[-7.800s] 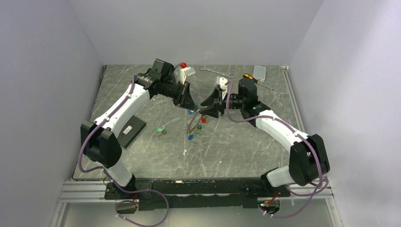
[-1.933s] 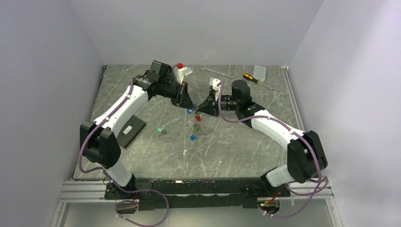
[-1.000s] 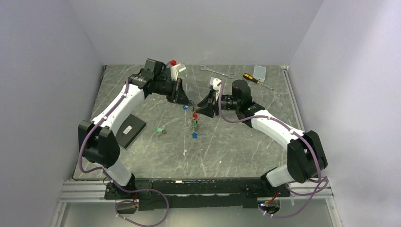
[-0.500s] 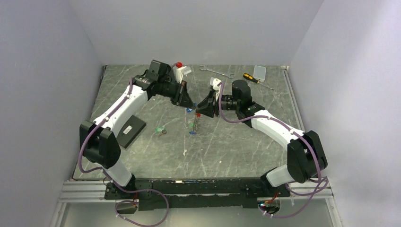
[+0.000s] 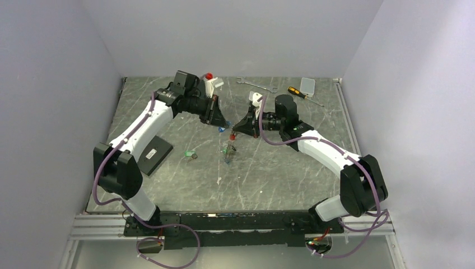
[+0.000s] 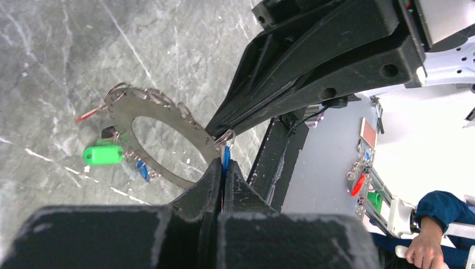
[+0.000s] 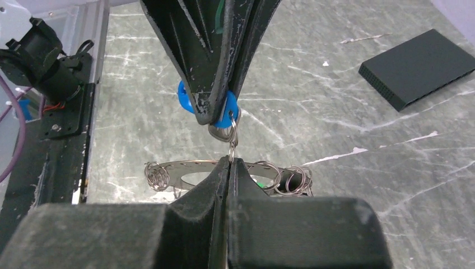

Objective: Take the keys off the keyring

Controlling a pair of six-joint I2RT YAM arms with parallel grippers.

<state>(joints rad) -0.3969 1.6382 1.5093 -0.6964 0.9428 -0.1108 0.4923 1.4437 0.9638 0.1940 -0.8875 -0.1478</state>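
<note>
The keyring (image 6: 126, 104), a thin grey metal ring with a hollow centre, hangs above the table between my two grippers; it also shows in the top view (image 5: 227, 151). My right gripper (image 7: 231, 162) is shut on the keyring's rim (image 7: 185, 167), next to a small split ring. My left gripper (image 6: 223, 165) is shut on a blue key tag (image 7: 182, 96) that hangs on that split ring. Green (image 6: 102, 154), blue (image 6: 143, 170) and red (image 6: 87, 116) tagged keys hang on the ring. A loose green-tagged key (image 5: 191, 155) lies on the table.
A black box (image 5: 154, 152) lies at the left, also in the right wrist view (image 7: 417, 67). A wrench (image 5: 255, 85), a screwdriver (image 5: 297, 92) and a clear box (image 5: 307, 85) lie at the back. A white part with a red cap (image 5: 210, 84) is fixed to the left arm.
My left gripper has just moved a little to the left; it is still close to the right gripper. The hanging keyring has swung a little. My left gripper stays shut; the right one has just closed.
</note>
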